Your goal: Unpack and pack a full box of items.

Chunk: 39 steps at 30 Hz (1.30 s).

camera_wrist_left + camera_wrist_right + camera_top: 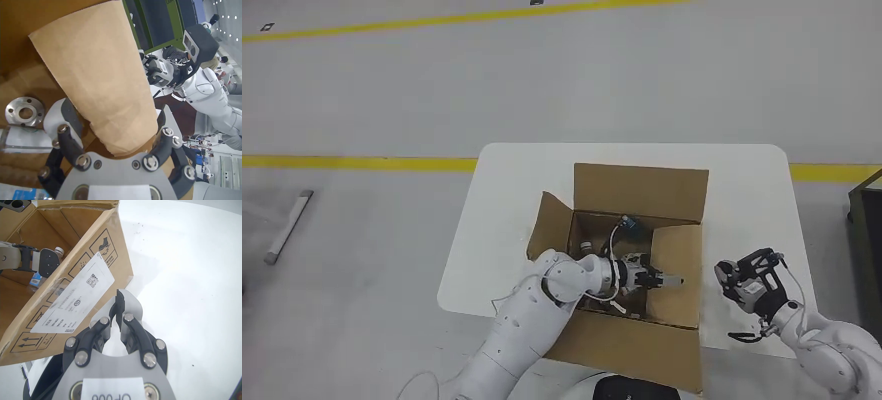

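An open cardboard box (640, 190) stands on the white table (512, 180). My left gripper (654, 280) is inside it, open, its fingers either side of the box's right flap (98, 75); one pad (48, 262) shows on the flap's inner side. Whether the pads touch the flap I cannot tell. In the box lie a metal flange (23, 113), a clear bottle with a blue label (37, 277) and a small blue item (630, 225). My right gripper (116, 308) is shut with nothing in it, low over the table beside the box's outer wall (75, 291).
The table has bare white surface to the right of the box (189, 275) and at its far-left corner. A dark rack (867, 220) stands off the table's right edge. The near flap (642, 345) hangs toward the robot.
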Available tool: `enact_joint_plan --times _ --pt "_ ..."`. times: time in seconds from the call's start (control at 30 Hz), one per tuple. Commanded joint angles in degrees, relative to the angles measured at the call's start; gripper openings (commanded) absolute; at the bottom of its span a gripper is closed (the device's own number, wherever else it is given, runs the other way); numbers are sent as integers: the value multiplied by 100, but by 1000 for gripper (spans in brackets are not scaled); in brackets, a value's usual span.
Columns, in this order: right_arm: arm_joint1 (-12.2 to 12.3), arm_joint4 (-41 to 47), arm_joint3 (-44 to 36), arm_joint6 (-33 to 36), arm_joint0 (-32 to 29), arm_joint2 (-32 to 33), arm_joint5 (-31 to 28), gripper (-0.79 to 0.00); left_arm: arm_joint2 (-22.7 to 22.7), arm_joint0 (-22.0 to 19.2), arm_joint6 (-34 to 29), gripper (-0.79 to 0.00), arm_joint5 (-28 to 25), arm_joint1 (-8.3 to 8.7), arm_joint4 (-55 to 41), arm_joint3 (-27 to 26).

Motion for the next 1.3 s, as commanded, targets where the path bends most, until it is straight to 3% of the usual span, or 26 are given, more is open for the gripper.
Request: enact_joint_plan --times 0.0,0.2,0.63,1.27 --pt "-9 -26 22 4 36 -61 -9 -785 23 -39 -28 0 -33 -10 -23 70" --pt "-40 -65 107 13 175 -253 -82 -785 62 -96 -52 0 -81 -33 -101 274" --pt "-119 127 291 -18 561 -602 -200 -785 25 -44 -154 0 -493 -65 -849 216" --pt "-129 342 47 61 504 -418 -162 -785 -381 265 -165 0 -634 92 -1373 -910"
